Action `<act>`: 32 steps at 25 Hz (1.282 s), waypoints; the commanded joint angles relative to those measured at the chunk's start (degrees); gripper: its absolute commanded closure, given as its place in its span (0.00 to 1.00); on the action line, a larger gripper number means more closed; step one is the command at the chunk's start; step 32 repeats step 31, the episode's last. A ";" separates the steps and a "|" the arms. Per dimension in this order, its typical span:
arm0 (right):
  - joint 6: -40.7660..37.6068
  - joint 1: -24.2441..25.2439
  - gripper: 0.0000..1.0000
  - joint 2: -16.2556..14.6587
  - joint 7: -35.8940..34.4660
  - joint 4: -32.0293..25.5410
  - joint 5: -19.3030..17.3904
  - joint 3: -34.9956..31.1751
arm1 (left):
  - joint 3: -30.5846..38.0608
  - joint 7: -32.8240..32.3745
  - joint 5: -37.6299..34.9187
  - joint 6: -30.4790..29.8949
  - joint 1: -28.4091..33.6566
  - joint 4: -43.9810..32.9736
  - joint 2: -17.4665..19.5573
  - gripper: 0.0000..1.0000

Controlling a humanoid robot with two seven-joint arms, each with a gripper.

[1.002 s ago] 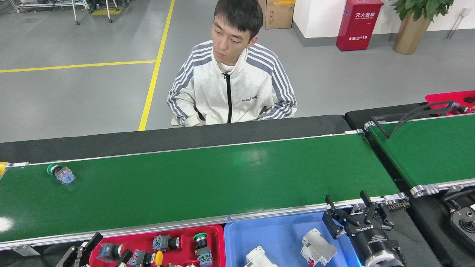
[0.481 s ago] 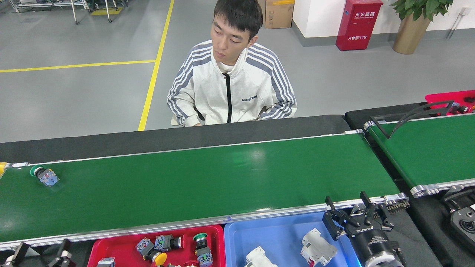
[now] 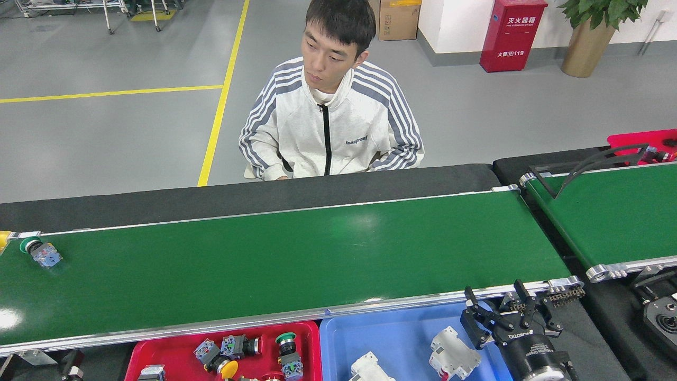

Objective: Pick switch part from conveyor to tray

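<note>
Conveyor (image 3: 275, 254): carries one switch part (image 3: 41, 253), green-capped, at its far left end by the far rail, not yet picked. Red tray (image 3: 304, 338), just below the conveyor's near rail: already holds several switch parts. My right gripper (image 3: 508, 312), at the conveyor's right near corner: fingers spread, empty. My left gripper (image 3: 71, 365), beneath the near rail: mostly out of frame, cannot tell its state.
</note>
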 commanded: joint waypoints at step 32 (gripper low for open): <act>1.94 6.78 0.00 3.03 -0.56 -6.95 -0.34 -2.16 | -2.12 0.06 0.26 1.62 -10.06 4.99 1.96 0.00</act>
